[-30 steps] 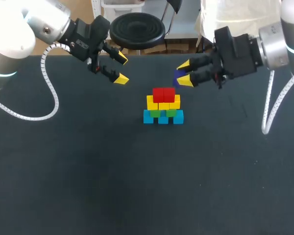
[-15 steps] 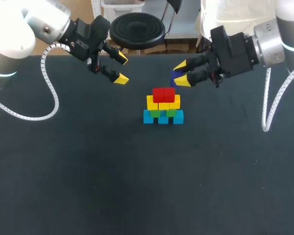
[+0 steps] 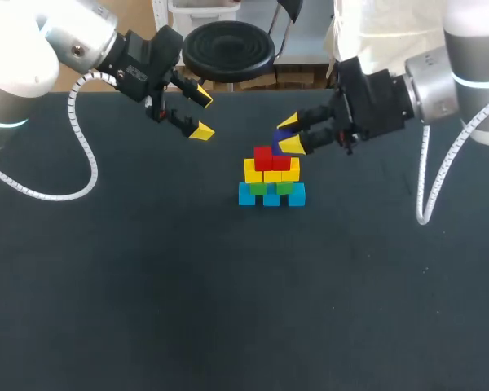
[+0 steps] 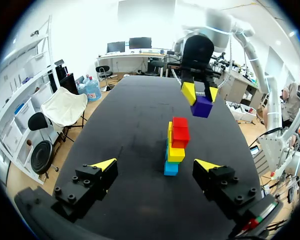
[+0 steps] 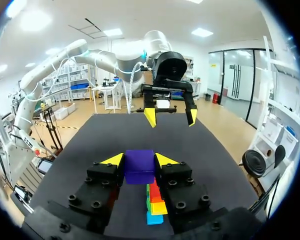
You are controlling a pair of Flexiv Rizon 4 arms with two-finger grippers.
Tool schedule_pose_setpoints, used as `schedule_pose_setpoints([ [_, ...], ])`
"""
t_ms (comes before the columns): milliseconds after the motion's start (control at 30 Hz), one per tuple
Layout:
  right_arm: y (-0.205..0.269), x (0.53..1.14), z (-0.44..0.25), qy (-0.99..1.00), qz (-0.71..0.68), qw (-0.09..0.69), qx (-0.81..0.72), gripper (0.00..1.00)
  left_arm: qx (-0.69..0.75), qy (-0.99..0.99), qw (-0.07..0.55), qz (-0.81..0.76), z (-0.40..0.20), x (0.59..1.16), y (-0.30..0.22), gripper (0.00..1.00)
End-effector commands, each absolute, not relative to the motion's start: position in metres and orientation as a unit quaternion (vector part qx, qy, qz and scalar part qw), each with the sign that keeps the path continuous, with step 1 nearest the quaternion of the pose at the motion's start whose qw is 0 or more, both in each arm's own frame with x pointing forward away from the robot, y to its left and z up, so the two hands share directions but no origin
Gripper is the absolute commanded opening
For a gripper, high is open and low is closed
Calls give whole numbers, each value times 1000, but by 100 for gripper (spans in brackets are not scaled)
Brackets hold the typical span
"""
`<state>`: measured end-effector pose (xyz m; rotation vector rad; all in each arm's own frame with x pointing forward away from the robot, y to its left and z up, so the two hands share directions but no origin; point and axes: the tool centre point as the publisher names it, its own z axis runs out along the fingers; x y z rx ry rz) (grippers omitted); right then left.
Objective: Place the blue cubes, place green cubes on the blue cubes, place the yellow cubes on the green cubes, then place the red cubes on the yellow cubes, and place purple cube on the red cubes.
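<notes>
Purple cube (image 5: 139, 166) gripped by right fingers (image 5: 112, 160), near cube stack (image 3: 271, 177), left fingers (image 4: 104, 164) spread apart

purple cube (image 5: 139, 166) aloft, four-tier cube stack (image 3: 271, 177) nearby

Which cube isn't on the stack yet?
The purple cube. The right gripper holds it in the air, close to the top of the stack. Every other cube already sits in that stack.

Matte black tabletop (image 3: 147, 309); plain blue cubes (image 3: 246, 195), green cubes (image 3: 284, 187), yellow cubes (image 3: 253, 172), red cubes (image 3: 263, 158), one purple cube (image 5: 139, 169); black right gripper (image 5: 139, 159), yellow tips.
</notes>
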<state>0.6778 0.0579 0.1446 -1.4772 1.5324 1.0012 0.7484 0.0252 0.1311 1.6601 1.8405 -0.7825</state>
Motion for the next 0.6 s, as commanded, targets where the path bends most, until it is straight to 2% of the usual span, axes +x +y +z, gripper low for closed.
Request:
schedule_pose_setpoints([
  [33,64,684,142,607,390,367,-587,0,616,682,267,-290,131,750,25,100],
  [600,69,685,132,638,355,349,-587,0,616,682,267,-290,131,750,25,100],
])
